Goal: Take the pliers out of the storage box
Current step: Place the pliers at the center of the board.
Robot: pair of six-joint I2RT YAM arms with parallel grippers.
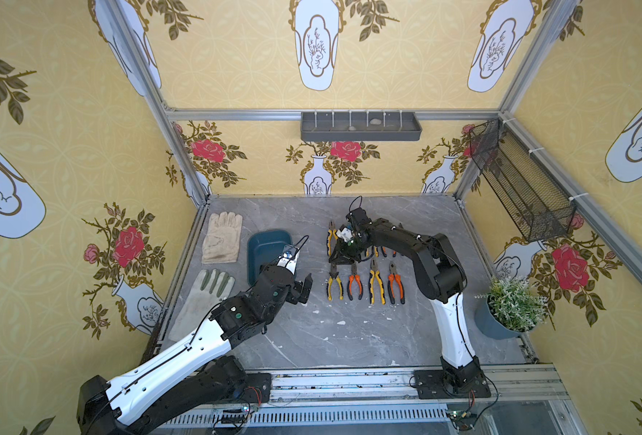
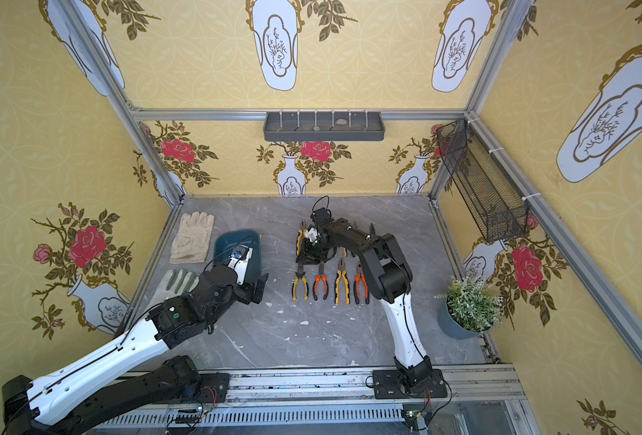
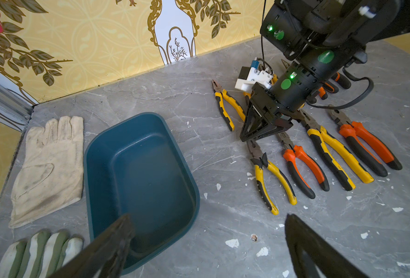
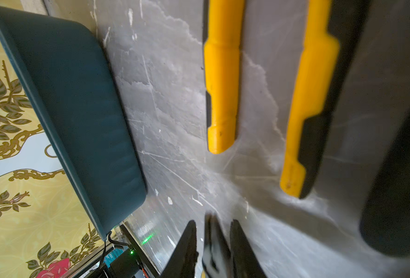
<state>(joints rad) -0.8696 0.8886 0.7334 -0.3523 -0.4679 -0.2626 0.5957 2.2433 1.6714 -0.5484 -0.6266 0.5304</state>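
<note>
the dark teal, round-cornered plastic storage box sits left of centre on the grey marbled table. every tool in view lies outside it.

to its right four lie side by side in a near row, dark metal heads toward the back wall: short yellow-and-black pliers, short orange-and-black pliers, long yellow-and-black pliers and long orange-and-black pliers. a second row lies behind. the back yellow-and-black pliers at its left end show plainly. the rest are partly under the right arm, so their number can't be told.

the right gripper points down between the rows, tips at the nose of the short yellow-and-black pliers. in the right wrist view its black fingers stand only a little apart. a blurred dark shape sits between them with a sliver of gap on each side, so it seems to grip nothing.

the left gripper hovers by the box's near right corner, spread wide and empty. in the left wrist view one finger crosses the box's rim and the other is over bare table.

a cream fabric glove and a pale glove with green-striped fingers lie left of the box.
</note>
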